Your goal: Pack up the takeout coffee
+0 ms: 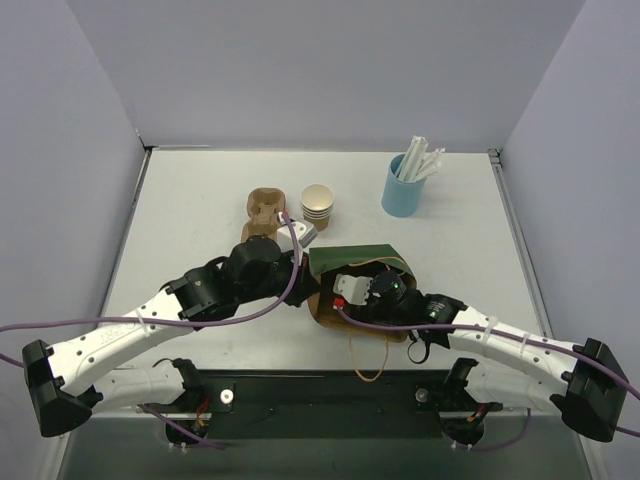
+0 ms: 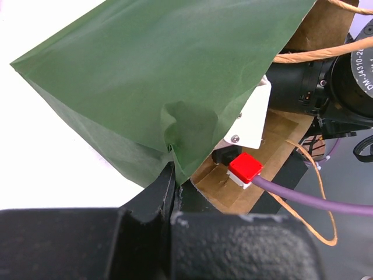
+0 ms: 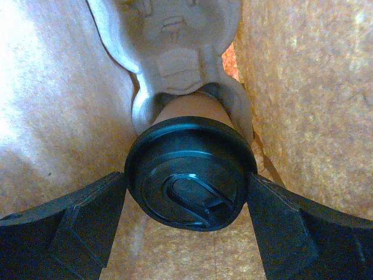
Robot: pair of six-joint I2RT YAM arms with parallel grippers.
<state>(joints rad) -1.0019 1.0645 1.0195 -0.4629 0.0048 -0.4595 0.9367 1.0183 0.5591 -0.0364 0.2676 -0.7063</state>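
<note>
Top external view: the paper bag (image 1: 372, 262) stands upright toward the near edge of the table. The left gripper (image 1: 300, 258) is pinched tight on a fold of the bag's green paper and lifts the mouth. The right gripper (image 3: 187, 189) reaches deep inside. In the right wrist view the takeout coffee (image 3: 189, 175) sits within the bag, black lid toward the camera, and its brown body rests in a pale moulded holder (image 3: 175, 52) at the far end. The right claw stands wide, one finger on each side of the lid with the tips at its rim. Whether it presses the lid or merely flanks it cannot be told.

The step in hand appears to be seating the cup in the bag. The next move likely calls for spreading clear of the lid. The claw should then draw straight back out without snagging the lid, the paper walls or the twine handle (image 1: 368, 362).
</note>
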